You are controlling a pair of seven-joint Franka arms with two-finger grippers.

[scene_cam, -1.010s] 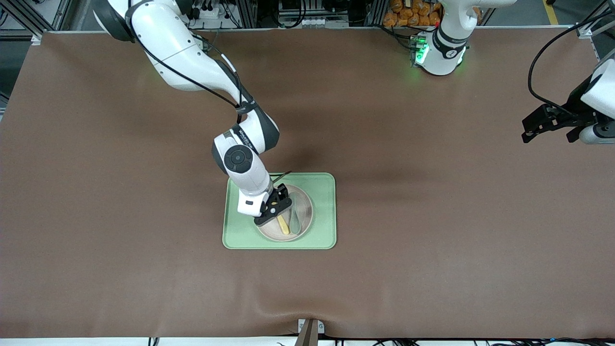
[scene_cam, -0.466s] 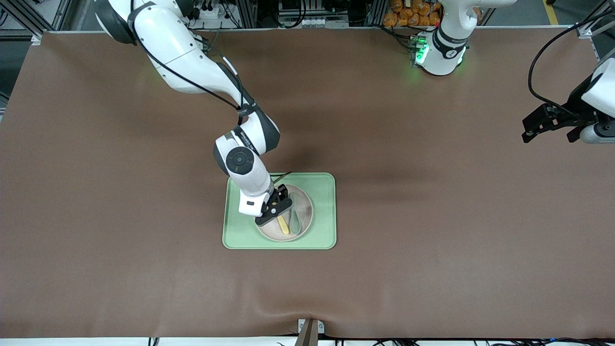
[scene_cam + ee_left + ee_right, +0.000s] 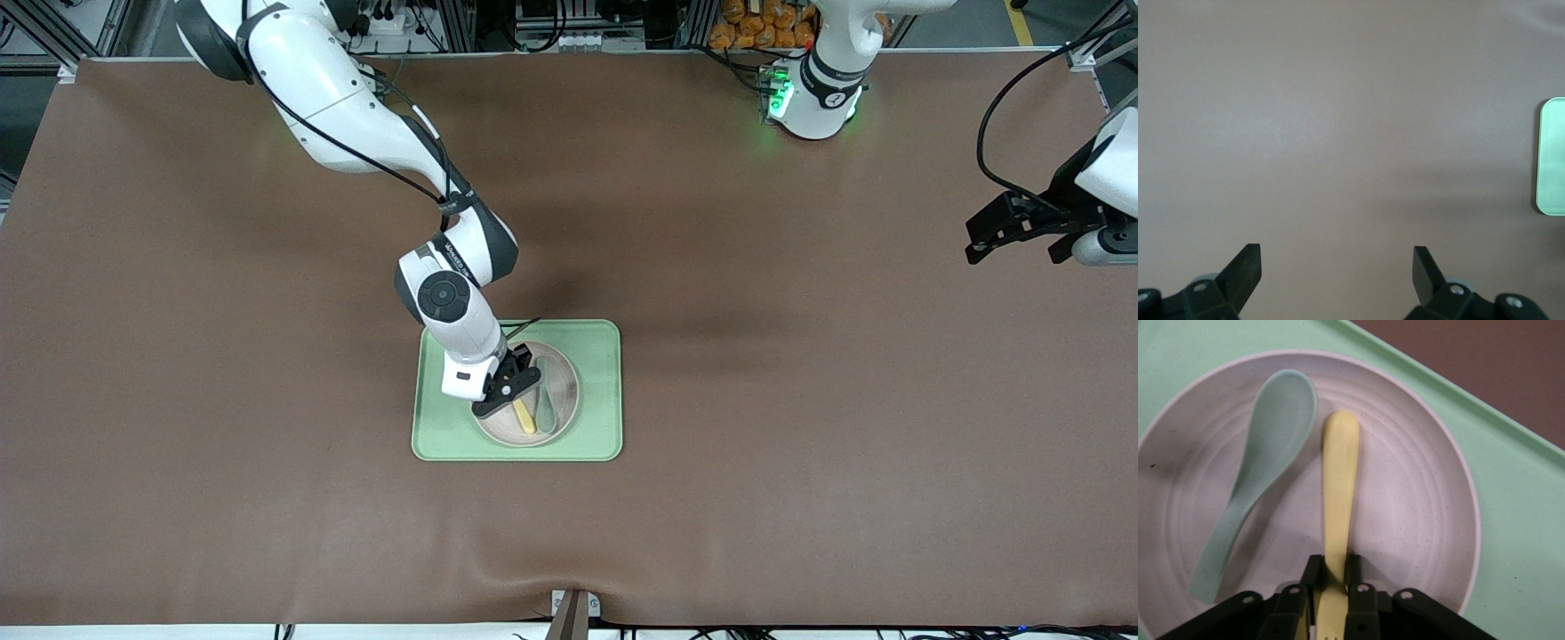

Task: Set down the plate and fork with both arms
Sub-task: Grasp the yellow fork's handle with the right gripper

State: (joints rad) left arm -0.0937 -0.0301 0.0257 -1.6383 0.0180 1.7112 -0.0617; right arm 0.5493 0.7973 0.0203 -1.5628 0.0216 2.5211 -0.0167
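The cream plate rests on the pale-green tray. On the plate lie the pale-yellow fork and, beside it, a grey-green spoon. My right gripper is down on the plate, closing on the fork near its tined end. The fork's handle points away from the fingers and lies flat. My left gripper waits open over bare table at the left arm's end, holding nothing.
The brown table mat spreads all round the tray. A corner of the tray shows at the edge of the left wrist view. The left arm's green-lit base stands at the table's edge farthest from the front camera.
My right gripper's fingers have closed in on the fork. The arm has barely shifted. The left arm has not moved.
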